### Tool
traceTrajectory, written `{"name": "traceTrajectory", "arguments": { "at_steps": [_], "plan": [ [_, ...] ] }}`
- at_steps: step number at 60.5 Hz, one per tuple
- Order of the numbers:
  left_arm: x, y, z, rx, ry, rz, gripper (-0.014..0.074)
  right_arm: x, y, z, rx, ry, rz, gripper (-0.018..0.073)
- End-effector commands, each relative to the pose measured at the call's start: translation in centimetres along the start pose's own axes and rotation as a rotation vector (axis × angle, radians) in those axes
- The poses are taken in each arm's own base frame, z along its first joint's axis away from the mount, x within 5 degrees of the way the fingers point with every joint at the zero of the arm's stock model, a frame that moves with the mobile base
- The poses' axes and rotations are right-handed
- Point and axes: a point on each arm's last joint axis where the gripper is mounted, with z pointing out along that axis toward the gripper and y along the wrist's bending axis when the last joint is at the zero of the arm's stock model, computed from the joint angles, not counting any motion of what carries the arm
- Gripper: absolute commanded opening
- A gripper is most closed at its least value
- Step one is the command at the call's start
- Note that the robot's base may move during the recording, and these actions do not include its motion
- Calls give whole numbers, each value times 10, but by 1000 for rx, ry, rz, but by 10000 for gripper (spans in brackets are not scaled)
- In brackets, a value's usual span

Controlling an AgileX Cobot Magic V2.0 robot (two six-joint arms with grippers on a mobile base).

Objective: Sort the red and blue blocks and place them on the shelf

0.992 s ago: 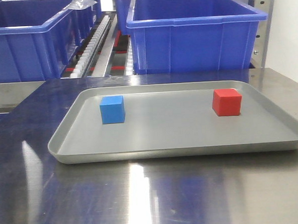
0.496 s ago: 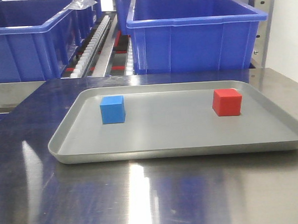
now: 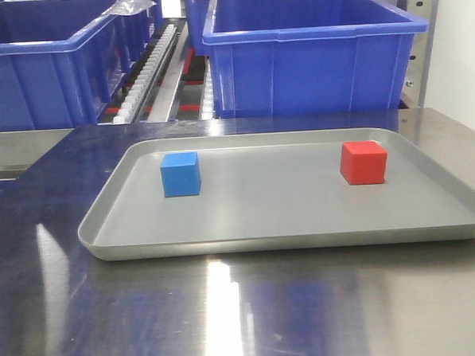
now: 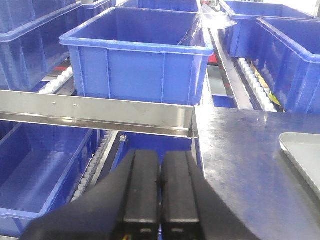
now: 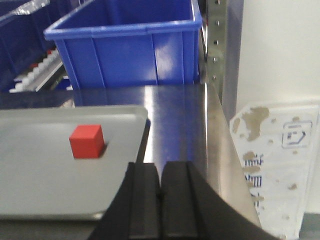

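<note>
Both pairs of jaws are pressed together and empty, so spread the right jaws first (they sit nearest) and descend squarely over the red block [image 5: 87, 141]

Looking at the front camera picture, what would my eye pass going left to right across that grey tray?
The grey tray's left rim → blue block → red block → the tray's right rim.

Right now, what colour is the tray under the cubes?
The tray is plain grey; front view shows it best.
</note>
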Motion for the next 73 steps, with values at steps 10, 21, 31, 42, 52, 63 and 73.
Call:
{"name": "traceTrajectory", "arguments": {
  "at_steps": [10, 21, 31, 42, 52, 63, 73],
  "plan": [
    [4, -1, 0, 21, -64, -4, 143, -25, 5, -4, -41, -207, -7, 69],
    [4, -1, 0, 21, -64, -4, 143, -85, 13, 5, -41, -277, 10, 69],
    [4, -1, 0, 21, -64, -4, 143, -144, 21, 48, -21, -174, 11, 69],
    [4, -1, 0, 21, -64, -4, 143, -182, 27, 107, 8, 16, 34, 69],
    [4, -1, 0, 21, -64, -4, 143, -190, 33, 150, 25, 247, 76, 69],
    [4, -1, 0, 21, -64, -4, 143, -175, 39, 181, 17, 369, 74, 69],
    [4, -1, 0, 21, -64, -4, 143, -152, 42, 193, 24, 520, 81, 112]
  ]
}}
